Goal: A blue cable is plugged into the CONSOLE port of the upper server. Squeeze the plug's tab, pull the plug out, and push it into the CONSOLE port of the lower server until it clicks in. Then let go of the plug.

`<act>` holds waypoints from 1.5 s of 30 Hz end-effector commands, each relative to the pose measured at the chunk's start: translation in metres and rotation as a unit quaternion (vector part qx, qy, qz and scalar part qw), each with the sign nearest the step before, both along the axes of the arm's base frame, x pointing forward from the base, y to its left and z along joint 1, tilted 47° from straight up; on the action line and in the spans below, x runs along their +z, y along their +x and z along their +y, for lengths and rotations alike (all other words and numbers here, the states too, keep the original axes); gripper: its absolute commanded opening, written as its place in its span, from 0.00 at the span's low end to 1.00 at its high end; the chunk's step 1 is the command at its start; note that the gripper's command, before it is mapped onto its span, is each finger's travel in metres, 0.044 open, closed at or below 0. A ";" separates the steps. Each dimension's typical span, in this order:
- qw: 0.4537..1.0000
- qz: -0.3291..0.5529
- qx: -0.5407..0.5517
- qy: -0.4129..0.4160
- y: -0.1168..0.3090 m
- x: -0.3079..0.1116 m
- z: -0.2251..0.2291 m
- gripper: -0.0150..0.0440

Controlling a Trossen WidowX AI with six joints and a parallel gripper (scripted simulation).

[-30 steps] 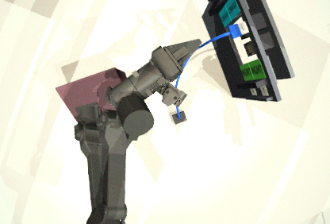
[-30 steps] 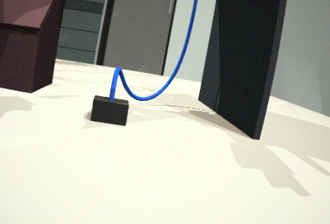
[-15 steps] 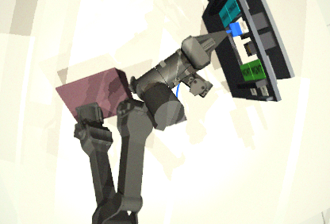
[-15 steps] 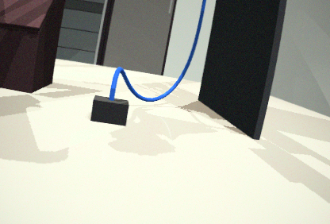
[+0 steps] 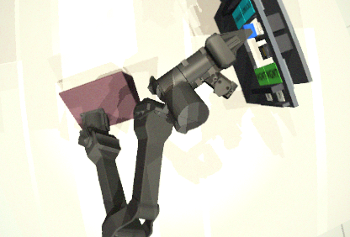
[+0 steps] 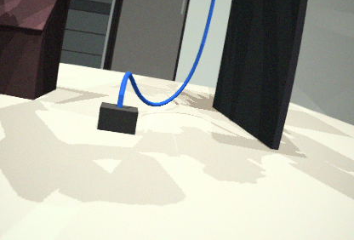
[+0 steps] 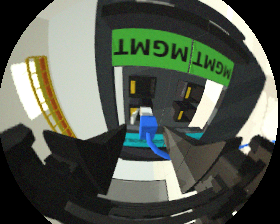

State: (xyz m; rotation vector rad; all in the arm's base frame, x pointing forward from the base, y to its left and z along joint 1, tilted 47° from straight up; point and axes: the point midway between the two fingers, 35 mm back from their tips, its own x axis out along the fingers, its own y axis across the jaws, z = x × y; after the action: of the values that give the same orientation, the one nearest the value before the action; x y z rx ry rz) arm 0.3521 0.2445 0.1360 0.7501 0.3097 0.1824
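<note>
Your arm: dark grey-brown all over, matte, faceted. Long, slim, flat-sided links; bulkier angular housings at joints. Thick, round-ended cylinder near wrist. Ribbed, barrel-like forearm section leading to smooth, rounded gripper housing. Small bracket off wrist side, dotted with round holes. Your fingers: tapered wedges, broad at root, narrow at tip; in wrist view, one near-black, other browner.

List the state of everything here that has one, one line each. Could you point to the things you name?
Gripper (image 5: 251,33) (image 7: 144,127): open, fingers either side of the plug
Blue plug (image 5: 249,27) (image 7: 147,126): seated in a port
Blue cable (image 6: 200,54) (image 7: 156,150): slack, curved
Dark block (image 6: 117,119): upright, cable attached
Port (image 7: 145,86) directly above plug in wrist view: empty
</note>
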 end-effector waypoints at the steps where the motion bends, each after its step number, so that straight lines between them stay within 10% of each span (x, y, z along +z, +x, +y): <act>1: 1.000 -0.002 0.002 -0.001 0.007 0.001 0.002 0.66; 18: 1.000 -0.003 0.002 -0.001 0.029 0.000 0.002 0.66; 45: 1.000 -0.001 0.000 0.000 0.027 -0.001 0.001 0.35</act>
State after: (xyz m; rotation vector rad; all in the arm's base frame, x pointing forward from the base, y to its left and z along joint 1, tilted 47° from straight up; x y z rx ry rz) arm 0.3789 0.2460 0.1355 0.7508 0.3076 0.1855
